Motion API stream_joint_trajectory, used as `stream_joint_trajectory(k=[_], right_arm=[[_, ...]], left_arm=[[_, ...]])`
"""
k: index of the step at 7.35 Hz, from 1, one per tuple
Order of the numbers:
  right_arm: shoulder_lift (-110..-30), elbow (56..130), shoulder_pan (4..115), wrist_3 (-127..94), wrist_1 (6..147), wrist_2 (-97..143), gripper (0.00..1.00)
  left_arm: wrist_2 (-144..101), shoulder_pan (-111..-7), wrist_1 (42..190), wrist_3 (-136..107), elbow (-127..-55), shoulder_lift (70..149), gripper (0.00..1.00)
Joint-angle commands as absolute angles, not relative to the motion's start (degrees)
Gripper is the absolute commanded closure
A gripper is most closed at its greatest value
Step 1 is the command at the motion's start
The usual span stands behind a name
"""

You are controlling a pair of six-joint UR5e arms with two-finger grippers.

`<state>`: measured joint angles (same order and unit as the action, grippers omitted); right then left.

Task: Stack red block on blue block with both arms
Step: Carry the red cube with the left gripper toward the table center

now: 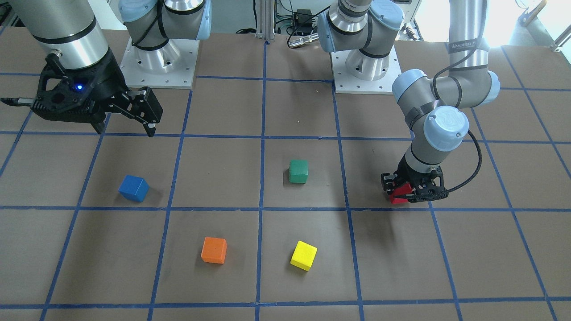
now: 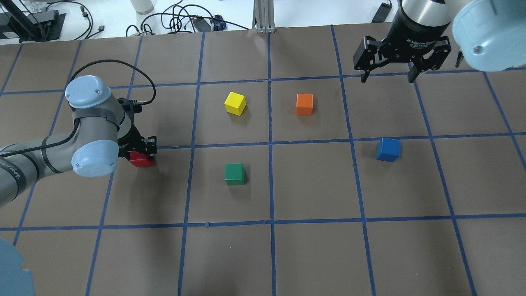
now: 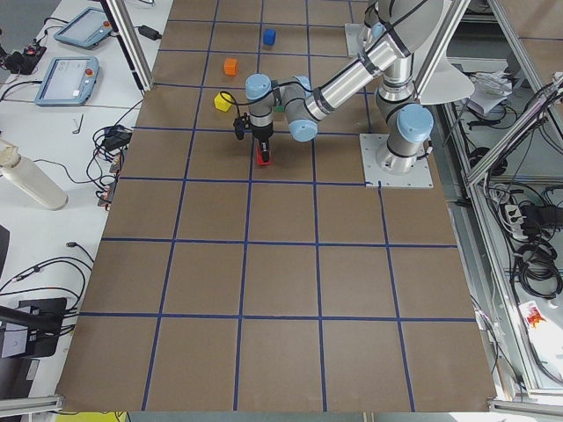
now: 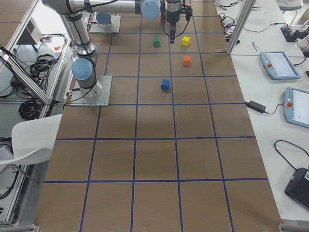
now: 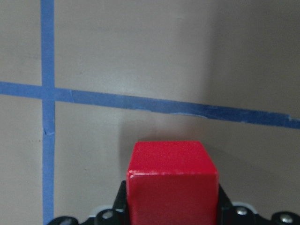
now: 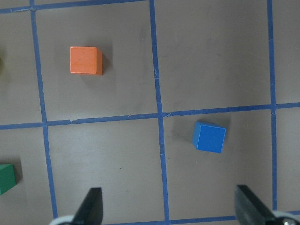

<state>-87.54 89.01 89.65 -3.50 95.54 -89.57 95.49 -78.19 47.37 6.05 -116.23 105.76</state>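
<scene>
The red block [image 1: 398, 199] sits at the table's left side, between the fingers of my left gripper [image 1: 403, 192]. In the left wrist view the red block [image 5: 172, 180] fills the space between the jaws, which are shut on it, low at the table surface. It also shows in the overhead view [image 2: 141, 160] under the left gripper [image 2: 141, 154]. The blue block [image 1: 133, 188] lies free on the table's right side and shows in the overhead view [image 2: 388, 149] and the right wrist view [image 6: 209, 137]. My right gripper [image 2: 386, 76] is open and empty, raised above the table beyond the blue block.
A green block [image 2: 234, 174] lies near the middle. A yellow block [image 2: 235, 102] and an orange block [image 2: 304, 104] lie further out, across the table from the robot. The table [image 2: 312, 255] is brown with a blue tape grid. The arm bases [image 1: 159, 62] stand at the robot's edge.
</scene>
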Motion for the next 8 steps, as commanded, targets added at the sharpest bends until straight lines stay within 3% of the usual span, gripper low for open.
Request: stream_joint_trajectory(k=[1, 4, 8], right_arm=[[-87.5, 89.0, 89.6, -3.5, 95.5, -89.6, 0.00], [-87.5, 89.0, 89.6, -3.3, 95.5, -89.6, 0.00], [-87.7, 89.0, 89.6, -2.9, 95.4, -89.6, 0.00]], left_arm=[[95.3, -84.2, 56.7, 5.5, -106.4, 104.4, 0.89], [91.6, -97.7, 64.7, -4.2, -98.5, 103.7, 0.89], [84.6, -111.9, 64.7, -22.6, -96.5, 107.3, 0.89]])
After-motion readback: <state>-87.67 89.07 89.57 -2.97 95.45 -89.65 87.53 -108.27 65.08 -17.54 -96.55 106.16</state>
